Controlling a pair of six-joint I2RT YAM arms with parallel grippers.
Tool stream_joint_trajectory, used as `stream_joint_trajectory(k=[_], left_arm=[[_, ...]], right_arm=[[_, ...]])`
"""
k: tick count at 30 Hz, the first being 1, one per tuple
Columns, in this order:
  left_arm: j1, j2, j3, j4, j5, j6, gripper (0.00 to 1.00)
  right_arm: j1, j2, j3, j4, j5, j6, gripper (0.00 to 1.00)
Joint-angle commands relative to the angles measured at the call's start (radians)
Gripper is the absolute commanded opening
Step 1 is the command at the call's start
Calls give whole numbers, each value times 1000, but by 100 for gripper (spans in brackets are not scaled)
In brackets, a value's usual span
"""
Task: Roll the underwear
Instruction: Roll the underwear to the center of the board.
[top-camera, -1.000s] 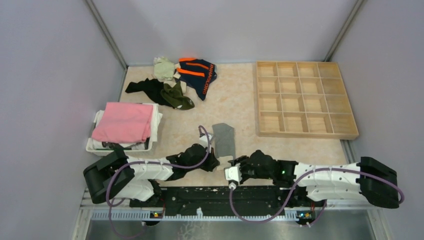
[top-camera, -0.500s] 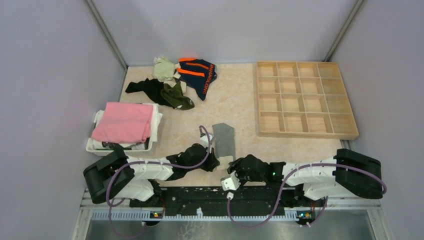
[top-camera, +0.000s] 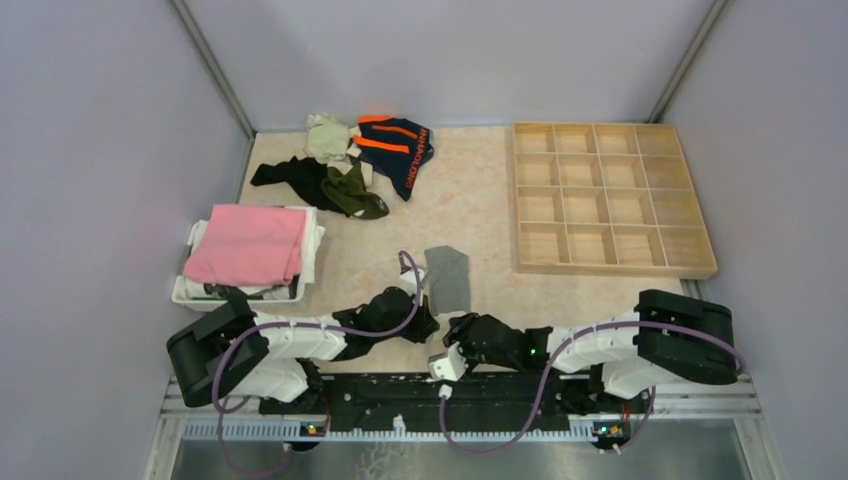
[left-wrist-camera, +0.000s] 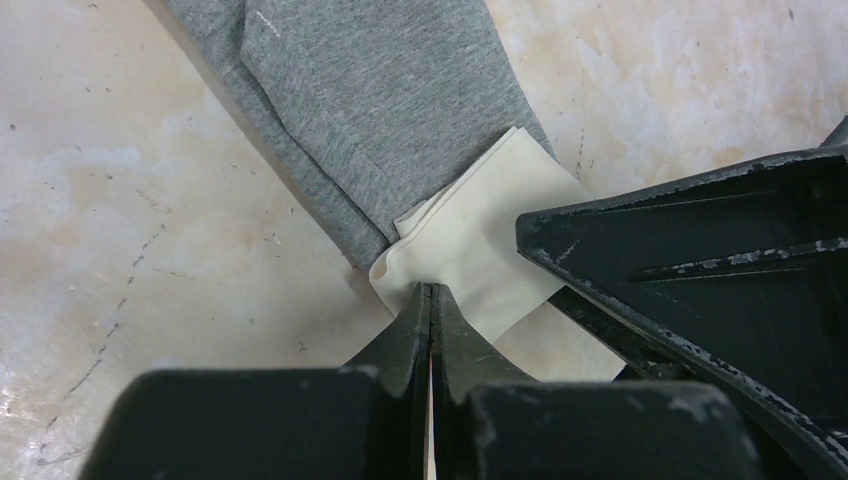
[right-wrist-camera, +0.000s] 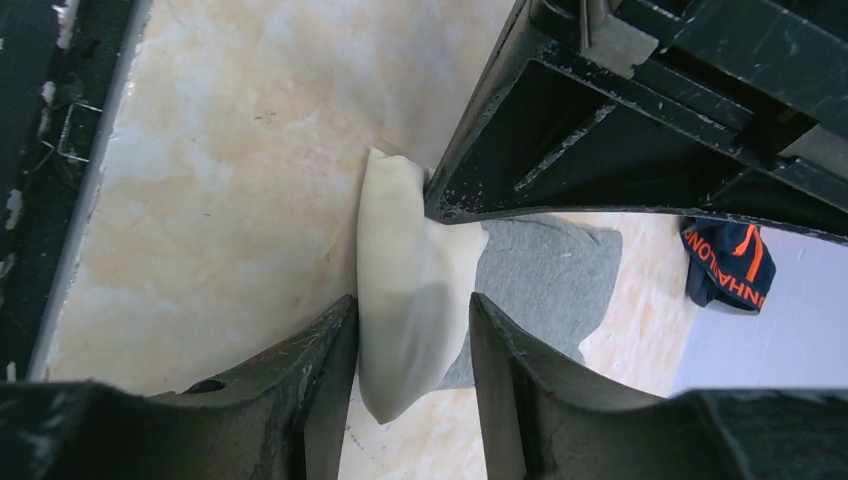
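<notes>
A grey pair of underwear (top-camera: 449, 275) lies flat on the near middle of the table (top-camera: 470, 200), with its cream waistband (left-wrist-camera: 480, 250) at the near end. The left gripper (left-wrist-camera: 432, 295) has its jaws pressed together, tips at the waistband's edge; whether any cloth is caught between them cannot be told. The right gripper (right-wrist-camera: 410, 302) has its jaws apart, straddling the waistband. A heap of underwear (top-camera: 350, 160) lies at the far left, and a wooden tray (top-camera: 614, 268) sits at the far right.

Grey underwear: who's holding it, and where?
The left pincer pinches the grey underwear by the edge of its cream waistband; the right pincer straddles that waistband, grip unclear.
</notes>
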Motion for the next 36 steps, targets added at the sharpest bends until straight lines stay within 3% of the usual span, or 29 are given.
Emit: stream_joint_trajectory(k=[1, 4, 8, 11, 16, 19, 23, 31, 36], left_arm=[[1, 23, -13, -117, 10, 31, 0], [2, 18, -11, -117, 10, 30, 0], [2, -15, -16, -118, 6, 24, 0], [1, -84, -17, -147, -15, 12, 0], [3, -306, -9, -249, -89, -30, 1], [3, -457, -9, -304, -146, -41, 8], [3, -580, -34, -294, -139, -1, 10], [3, -436, -29, -227, 97, 55, 0], [1, -374, -53, -176, 135, 41, 0]], right_arm=[[12, 34, 24, -1, 34, 8, 44], [12, 43, 27, -17, 48, 29, 36], [12, 26, 15, -19, 50, 67, 10], [12, -2, 6, -20, 41, 98, 0], [16, -77, 2, -47, -37, 177, 0], [28, -126, 9, -71, -95, 262, 0], [36, -154, 39, -144, -176, 394, 0], [36, -150, 72, -167, -311, 583, 0], [30, -140, 111, -205, -373, 656, 0]])
